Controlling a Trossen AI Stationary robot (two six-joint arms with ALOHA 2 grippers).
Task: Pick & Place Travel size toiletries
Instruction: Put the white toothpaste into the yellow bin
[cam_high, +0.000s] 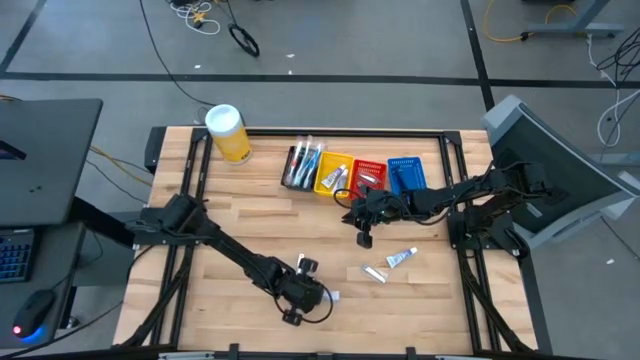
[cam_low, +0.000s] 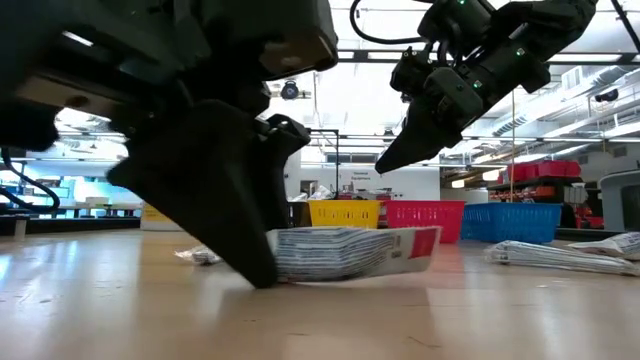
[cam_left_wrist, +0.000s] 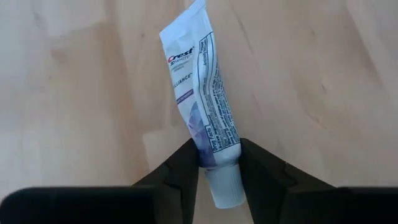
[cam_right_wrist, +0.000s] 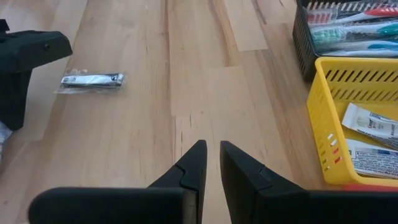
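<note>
A white toothpaste tube (cam_left_wrist: 199, 81) lies flat on the wooden table near its front edge, also seen in the low view (cam_low: 350, 250). My left gripper (cam_left_wrist: 217, 152) is down at its cap end, shut on it (cam_high: 300, 298). My right gripper (cam_right_wrist: 210, 148) hangs above the table's middle (cam_high: 362, 236), in front of the baskets. Its fingers are narrowly open with nothing between them. Two more small tubes (cam_high: 402, 258) (cam_high: 375, 272) lie on the table's right half. A packet with a nail clipper (cam_right_wrist: 93, 79) lies near the left gripper. My left gripper pinches the tube's narrow end just above the white cap (cam_left_wrist: 217, 148) between its two fingers (cam_left_wrist: 186, 163). The fingers slant down at it from the cap end. The tube lies flat on the table, its crimped end pointing away from the gripper.
At the far middle stand a black basket (cam_high: 300, 166) with toothbrushes, a yellow basket (cam_high: 322, 178) holding tubes, a red basket (cam_high: 368, 172) and a blue basket (cam_high: 405, 172). A yellow canister (cam_high: 228, 134) with a white lid stands at the far left. Bare wood lies between the arms.
</note>
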